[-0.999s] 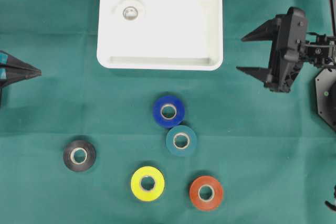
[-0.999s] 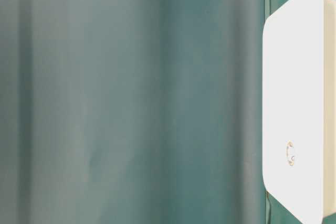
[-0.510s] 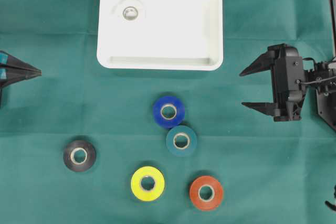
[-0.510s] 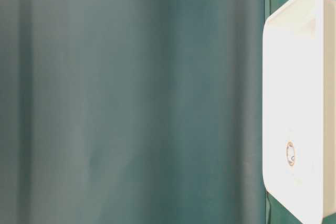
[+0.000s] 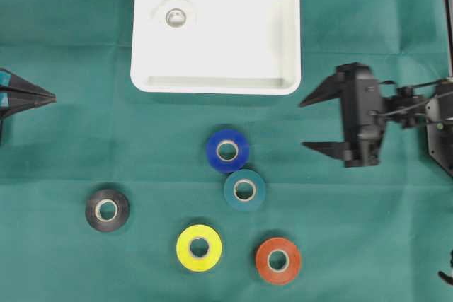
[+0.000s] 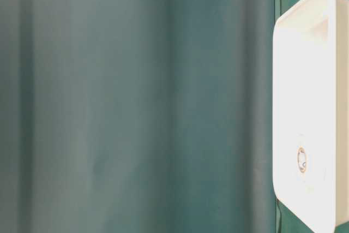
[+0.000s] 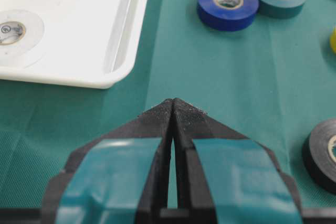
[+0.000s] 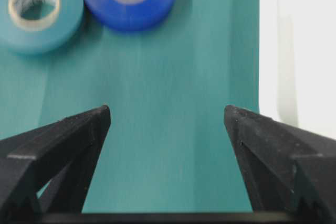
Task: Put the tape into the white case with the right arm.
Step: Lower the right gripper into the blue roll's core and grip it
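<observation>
Right of the blue tape (image 5: 227,150), the right hand (image 5: 306,124) gapes wide, holding and touching nothing.

Glossy white plastic case (image 5: 216,33) sits on matt, faintly creased green cloth (image 5: 71,153).

The white case (image 5: 216,32) lies flat on the green surface (image 5: 71,139), a shallow rectangular tray with rounded corners and a raised rim. One white tape roll (image 5: 175,17) sits inside it, near one corner.

Five tape rolls lie flat on the surface outside the case: the blue roll (image 5: 227,150) is the nearest to the case, the teal roll (image 5: 244,189) touches it, and the black roll (image 5: 107,209), the yellow roll (image 5: 199,247) and the red roll (image 5: 277,260) lie apart.

The right pincer (image 5: 306,124) is black, wide apart and empty, beside the case's corner.
</observation>
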Action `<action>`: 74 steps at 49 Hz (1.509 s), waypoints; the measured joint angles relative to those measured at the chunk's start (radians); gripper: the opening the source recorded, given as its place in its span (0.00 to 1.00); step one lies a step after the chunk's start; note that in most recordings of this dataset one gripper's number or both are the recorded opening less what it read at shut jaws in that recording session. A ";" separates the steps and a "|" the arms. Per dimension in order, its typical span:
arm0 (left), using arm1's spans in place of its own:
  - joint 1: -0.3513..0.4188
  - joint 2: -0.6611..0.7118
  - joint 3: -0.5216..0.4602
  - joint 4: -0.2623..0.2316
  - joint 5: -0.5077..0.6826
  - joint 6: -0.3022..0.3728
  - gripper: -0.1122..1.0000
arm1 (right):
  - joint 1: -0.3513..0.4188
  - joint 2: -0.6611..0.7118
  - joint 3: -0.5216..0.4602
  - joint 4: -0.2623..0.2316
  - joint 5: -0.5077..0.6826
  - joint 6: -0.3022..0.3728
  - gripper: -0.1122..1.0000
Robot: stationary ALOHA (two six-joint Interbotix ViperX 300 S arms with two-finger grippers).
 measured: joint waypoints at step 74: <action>0.000 0.000 0.000 0.002 0.000 0.000 0.11 | 0.025 0.508 -0.477 0.000 0.230 0.005 0.71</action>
